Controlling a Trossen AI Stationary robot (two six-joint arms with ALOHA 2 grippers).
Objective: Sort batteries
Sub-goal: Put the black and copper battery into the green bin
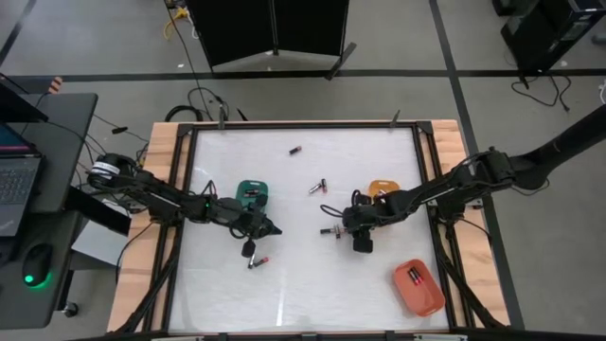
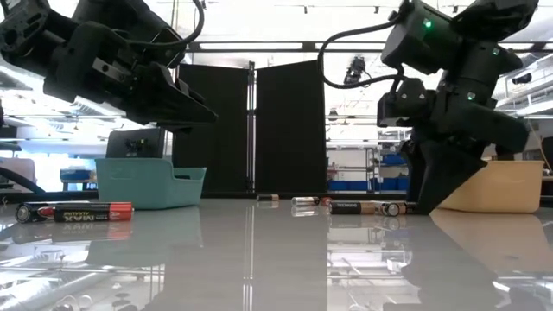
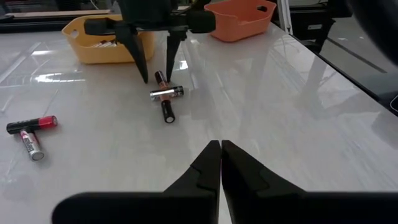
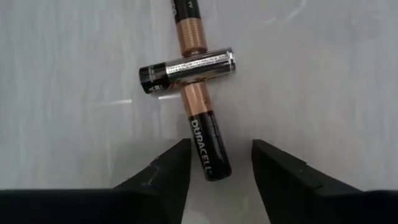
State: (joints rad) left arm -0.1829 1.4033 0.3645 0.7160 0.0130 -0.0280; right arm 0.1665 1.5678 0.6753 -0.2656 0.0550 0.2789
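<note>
Two copper-and-black batteries [image 4: 202, 134] lie end to end on the white table, a silver-and-black one [image 4: 186, 70] resting across them. My right gripper [image 4: 217, 158] is open and low over them [image 1: 331, 230], a finger on either side of one copper-and-black cell's black end without touching it. My left gripper [image 3: 221, 152] is shut, holds nothing and hovers above the table [image 1: 273, 228] near the green tray. A red-and-black cell and a silver-and-black one lie just near of it. Another pair [image 1: 317, 187] and a single cell [image 1: 295, 150] lie farther off.
A green tray [image 1: 253, 194] sits beside my left gripper, a yellow tray [image 1: 383, 189] behind my right gripper, and an orange tray [image 1: 418, 289] holding two cells near the right near corner. Wooden rails [image 1: 166, 189] frame the table. Bare table lies along the near edge.
</note>
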